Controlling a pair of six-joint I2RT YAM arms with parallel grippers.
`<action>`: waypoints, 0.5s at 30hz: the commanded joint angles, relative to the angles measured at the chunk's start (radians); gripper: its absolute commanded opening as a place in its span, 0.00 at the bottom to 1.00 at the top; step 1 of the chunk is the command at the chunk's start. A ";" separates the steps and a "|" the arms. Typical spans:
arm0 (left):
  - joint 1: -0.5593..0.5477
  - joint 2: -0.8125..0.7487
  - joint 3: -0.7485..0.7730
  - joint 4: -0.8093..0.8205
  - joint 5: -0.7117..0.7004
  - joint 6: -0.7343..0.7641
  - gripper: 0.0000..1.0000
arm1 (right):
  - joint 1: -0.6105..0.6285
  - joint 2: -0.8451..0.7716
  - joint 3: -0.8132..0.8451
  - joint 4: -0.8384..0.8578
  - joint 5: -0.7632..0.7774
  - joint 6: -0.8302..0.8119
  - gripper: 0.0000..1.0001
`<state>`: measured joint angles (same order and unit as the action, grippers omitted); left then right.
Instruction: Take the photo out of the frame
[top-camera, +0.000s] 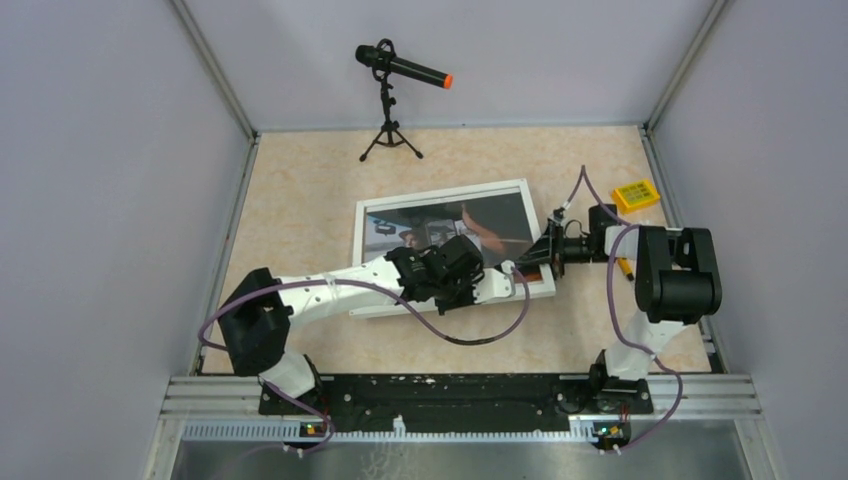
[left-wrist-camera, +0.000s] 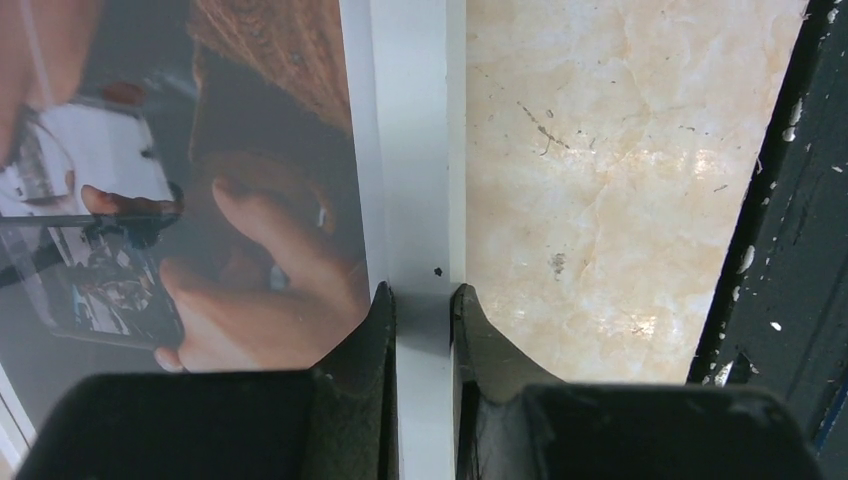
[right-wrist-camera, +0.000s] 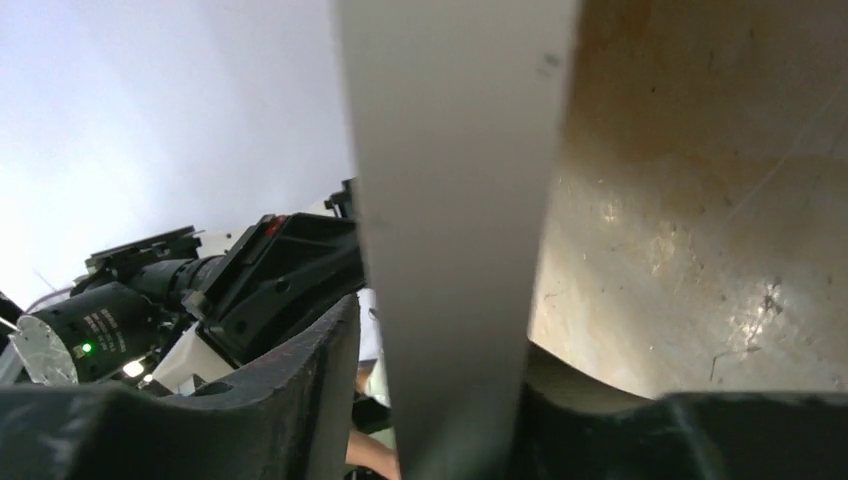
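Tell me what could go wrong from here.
The left tool pinches only the frame's narrow white rim; it could slip off.
The right tool straddles another edge; uneven pulls could twist the frame.
The photo is still inside; the left arm lying over it could scuff it.

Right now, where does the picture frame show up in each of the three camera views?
Top view: the frame sits mid-table, with both arms reaching it.
Left wrist: its white rim runs up the centre, inside the left gripper.
Right wrist: its pale edge fills the middle, between the right gripper fingers.
Shared landmark: the beige table.
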<state>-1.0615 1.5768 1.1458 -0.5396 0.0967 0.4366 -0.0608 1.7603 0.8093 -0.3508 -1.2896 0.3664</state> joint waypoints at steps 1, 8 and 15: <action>-0.002 -0.095 0.011 0.141 -0.081 0.056 0.07 | 0.000 -0.100 -0.027 0.098 -0.063 0.119 0.34; 0.067 -0.193 0.033 0.035 -0.067 0.090 0.83 | -0.036 -0.141 0.089 -0.219 -0.007 -0.069 0.00; 0.276 -0.311 0.145 -0.072 0.029 -0.029 0.99 | -0.052 -0.086 0.428 -0.900 0.112 -0.668 0.00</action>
<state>-0.8833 1.3495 1.2091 -0.5758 0.0750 0.4801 -0.1013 1.6676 1.0222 -0.7895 -1.2144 0.0864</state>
